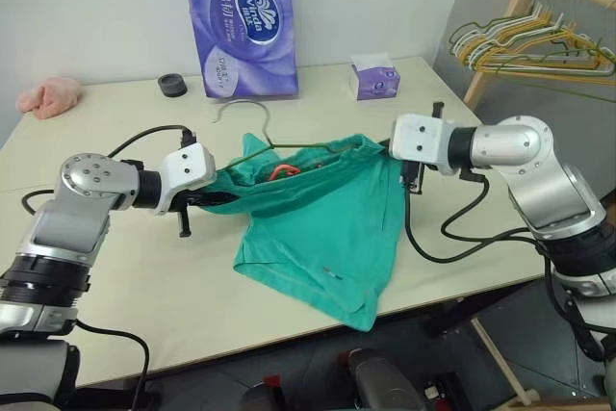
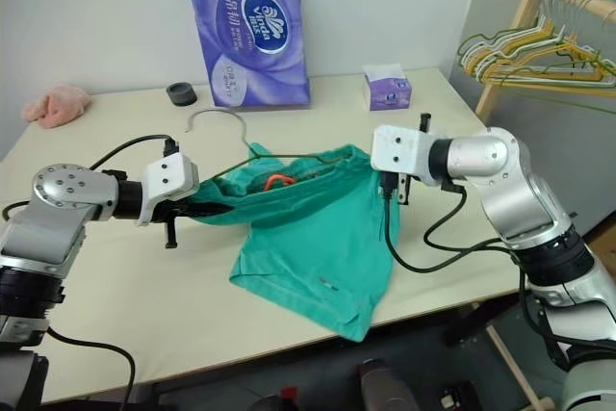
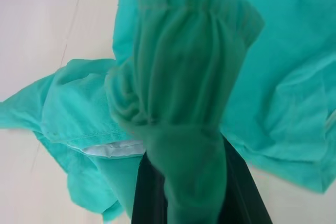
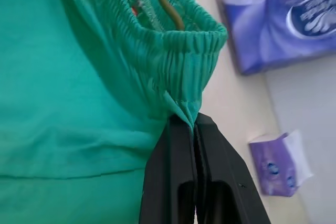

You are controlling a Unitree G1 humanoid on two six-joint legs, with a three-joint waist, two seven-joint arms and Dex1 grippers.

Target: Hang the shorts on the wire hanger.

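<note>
At far left one pink cloth (image 1: 49, 95) lies on the table (image 1: 115, 267), with a small black cap (image 1: 173, 85) further right. The left gripper (image 1: 217, 199) is clamped on the left end of the shorts (image 1: 327, 228) waistband, its fingers wrapped in fabric. One wire hanger (image 1: 252, 127) has its lower part hidden inside the waistband, only hook and shoulders showing. Behind stand one purple tissue pack (image 1: 241, 21) and one tissue box (image 1: 373, 78). The right gripper (image 1: 390, 148) pinches the waistband's right end. Far right, bunched hangers (image 1: 529, 45), hard to count.
</note>
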